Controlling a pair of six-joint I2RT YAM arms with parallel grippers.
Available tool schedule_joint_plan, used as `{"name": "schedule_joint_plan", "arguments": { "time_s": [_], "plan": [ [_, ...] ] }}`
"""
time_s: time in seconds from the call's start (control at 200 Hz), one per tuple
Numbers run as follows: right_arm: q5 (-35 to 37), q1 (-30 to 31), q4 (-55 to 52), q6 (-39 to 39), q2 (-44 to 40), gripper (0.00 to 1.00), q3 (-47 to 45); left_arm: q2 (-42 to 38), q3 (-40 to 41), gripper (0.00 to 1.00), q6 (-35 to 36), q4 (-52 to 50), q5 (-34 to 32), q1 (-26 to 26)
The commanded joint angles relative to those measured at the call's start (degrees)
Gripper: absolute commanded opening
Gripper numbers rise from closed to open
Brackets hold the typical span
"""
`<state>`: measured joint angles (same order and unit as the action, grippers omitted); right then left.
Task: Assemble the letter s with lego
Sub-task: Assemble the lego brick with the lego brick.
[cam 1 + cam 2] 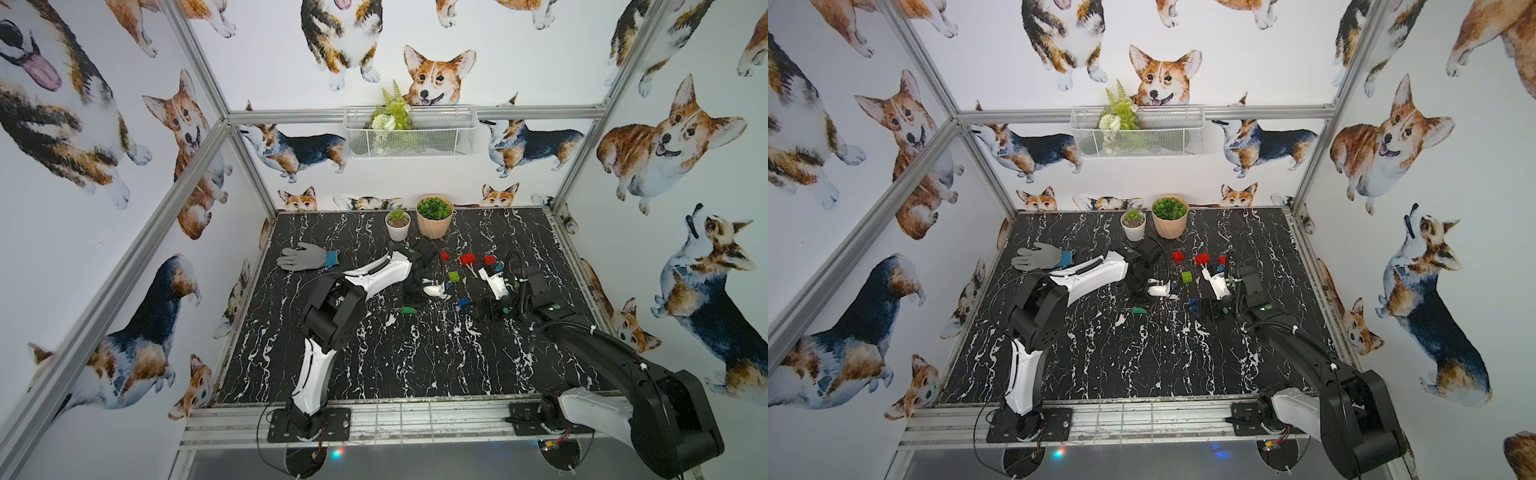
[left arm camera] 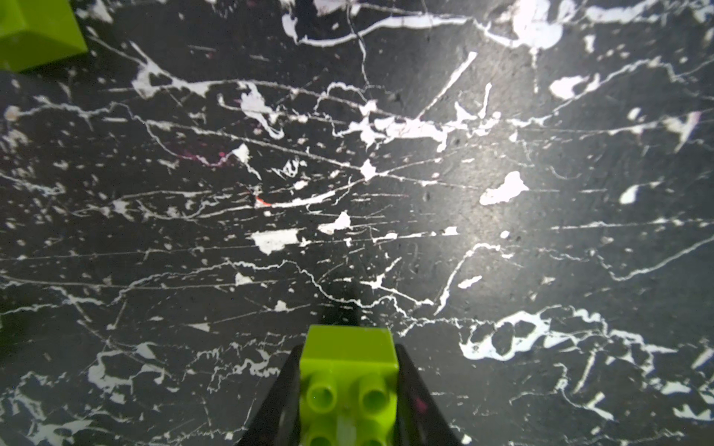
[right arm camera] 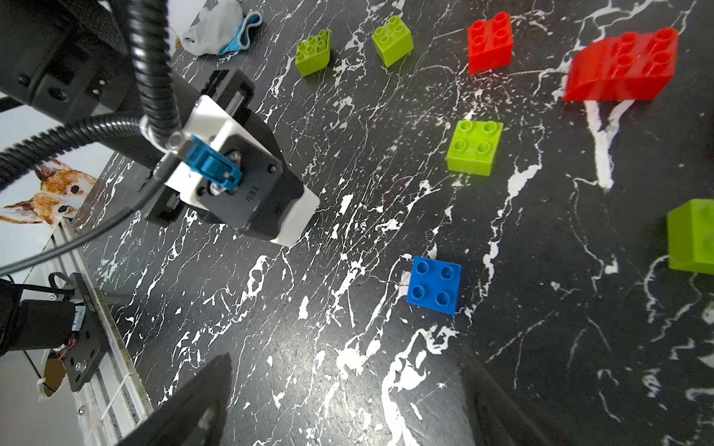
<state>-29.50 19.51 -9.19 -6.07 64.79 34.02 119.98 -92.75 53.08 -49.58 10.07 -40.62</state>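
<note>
Barely begun, I judge: the left fingers [image 2: 280, 401] clench one lime brick [image 2: 347, 363] above the surface [image 2: 386, 173] near the blue brick [image 3: 434, 285], the right fingers [image 3: 201, 401] hang released near it, and the other bricks [image 3: 475, 148] lie unjoined around it.

A black tabletop [image 1: 374, 353] veined with white, seen from above in both top views. A grey work glove [image 1: 305, 257] with a blue cuff lies flat at ten o'clock from the table's centre. At twelve o'clock, by the far edge, a small white pot [image 1: 397, 232] of succulent stands just beside a larger peach pot [image 1: 434, 226], at its nine o'clock. Above them a white wire basket [image 1: 449, 141] of fern [image 1: 392, 112] hangs on the wall. Corgi-print wallpaper [image 1: 436, 75] covers all the walls.
</note>
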Motion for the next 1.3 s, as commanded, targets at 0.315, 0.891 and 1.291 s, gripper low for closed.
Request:
{"name": "schedule_joint_plan", "arguments": {
  "time_s": [0.315, 0.891, 1.291],
  "plan": [
    [-0.2, -0.3, 0.4, 1.1, -0.2, 0.94, 0.2, -1.7, 3.3, 0.24, -1.3, 2.9, 1.0, 0.4],
    [0.3, -0.3, -0.3, 1.4, -1.9, 0.94, 0.3, -0.9, 5.5, 0.24, 0.7, 3.7, 3.6, 1.7],
    [0.0, -0.3, -1.4, 2.0, -2.1, 0.93, 1.5, -1.1, 3.9, 0.38, 0.4, 2.8, 4.0, 1.8]
  ]
}}
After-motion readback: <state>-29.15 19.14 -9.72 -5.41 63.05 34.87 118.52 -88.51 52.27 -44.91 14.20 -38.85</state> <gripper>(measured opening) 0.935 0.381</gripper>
